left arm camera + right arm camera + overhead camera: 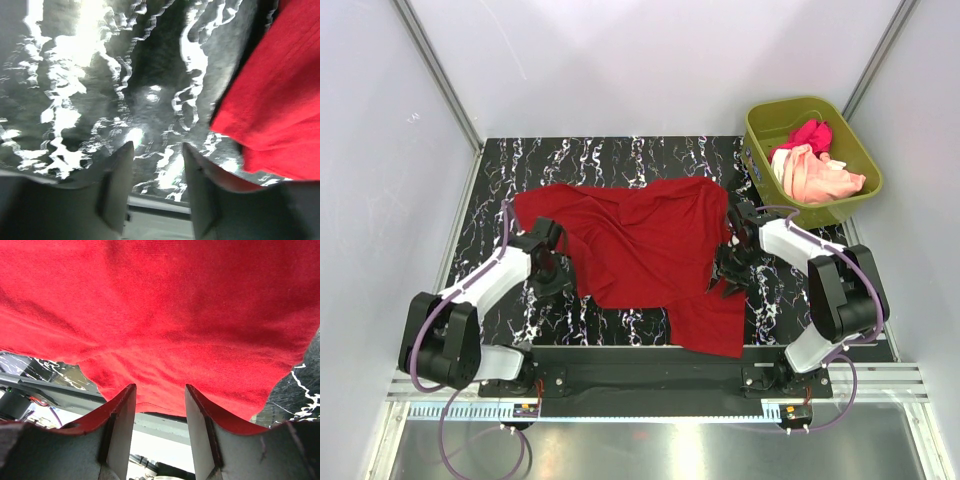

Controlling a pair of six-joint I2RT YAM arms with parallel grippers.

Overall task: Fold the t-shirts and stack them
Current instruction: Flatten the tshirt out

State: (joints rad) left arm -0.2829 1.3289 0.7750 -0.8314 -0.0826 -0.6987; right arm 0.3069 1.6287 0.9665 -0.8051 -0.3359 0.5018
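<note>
Nearest us, our left gripper point(157, 147) hangs released over the bare marbled table point(75, 100). Our right gripper point(160, 387) is spread too, with nothing between its tips. The deep red t-shirt point(640, 250) lies rumpled mid-table, one corner reaching the near edge. Far right, the green tub point(865, 160) half hides the magenta t-shirt point(810, 133) and the peach t-shirt point(815, 178).

You're looking at a black bench point(620, 160) veined in white, boxed by plain pale walls point(640, 60) with aluminium posts point(438, 72) in the far corners; light glares off it.
</note>
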